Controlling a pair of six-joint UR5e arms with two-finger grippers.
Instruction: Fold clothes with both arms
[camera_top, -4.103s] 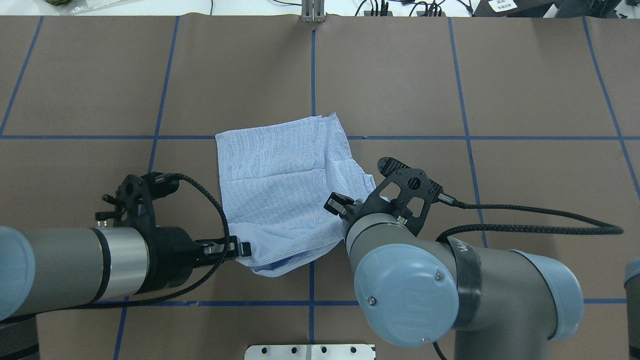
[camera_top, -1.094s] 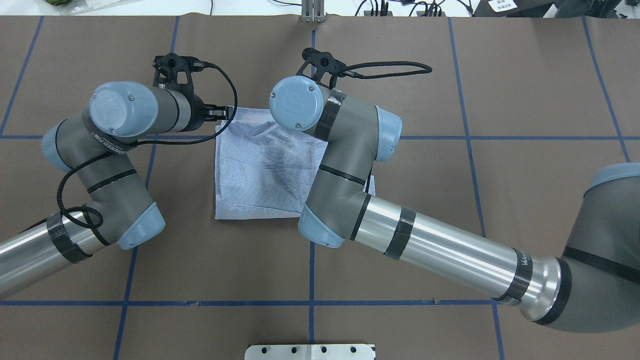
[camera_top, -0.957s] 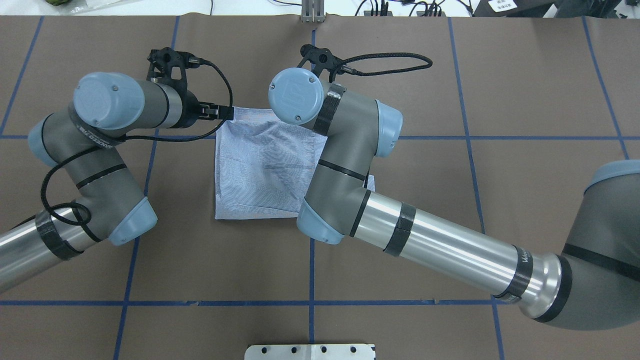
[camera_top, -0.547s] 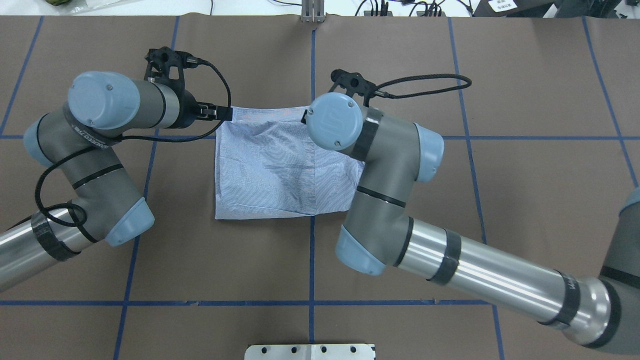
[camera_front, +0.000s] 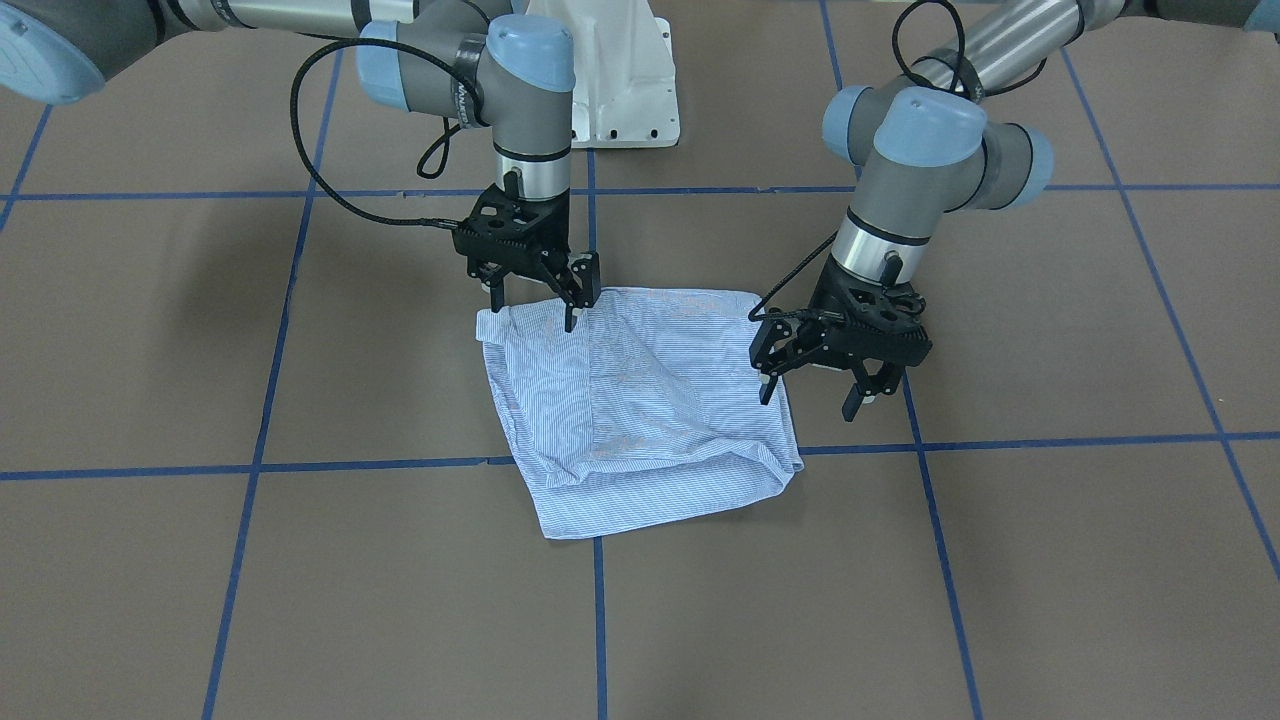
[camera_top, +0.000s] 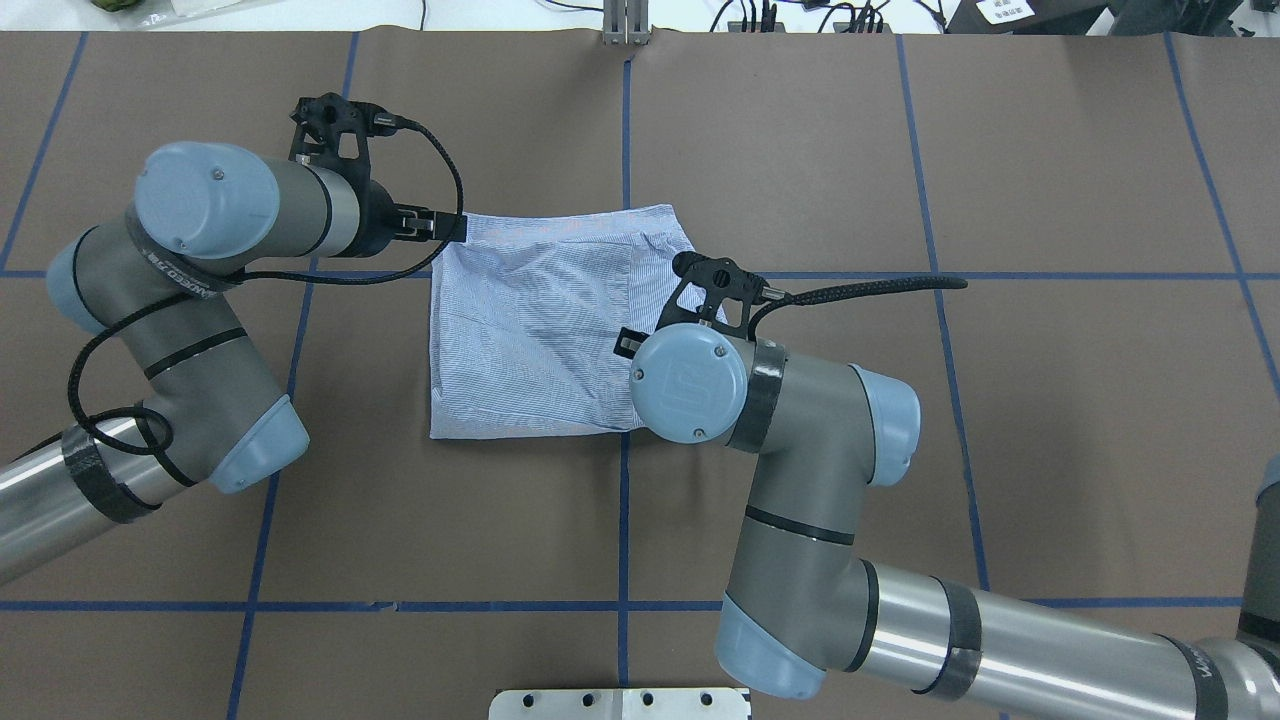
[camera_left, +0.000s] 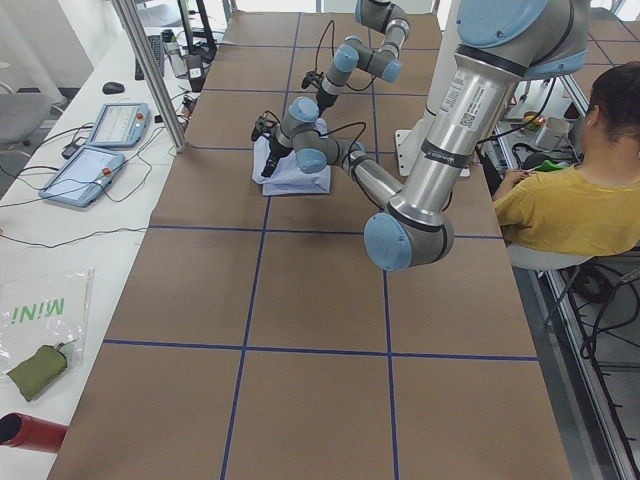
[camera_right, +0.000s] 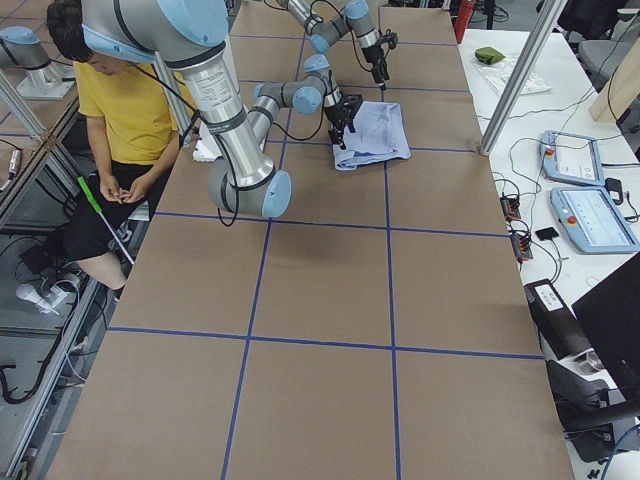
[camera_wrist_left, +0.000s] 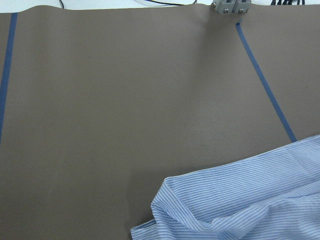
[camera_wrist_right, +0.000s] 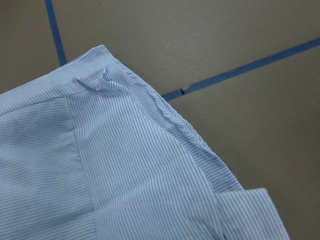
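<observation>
My left fingers (camera_front: 851, 400) and right fingers (camera_front: 570, 316) hung spread, over opposite sides of the folded light-blue striped fabric shirt (camera_front: 640, 400) — mid-way along the counter (camera_front: 300, 600).

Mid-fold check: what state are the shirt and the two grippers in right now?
shirt, folded into a rough rectangle, lying on the table, far edge rumpled, held by neither gripper.
left gripper, open, by the shirt's far left corner.
right gripper, open, above the shirt's right side.
</observation>
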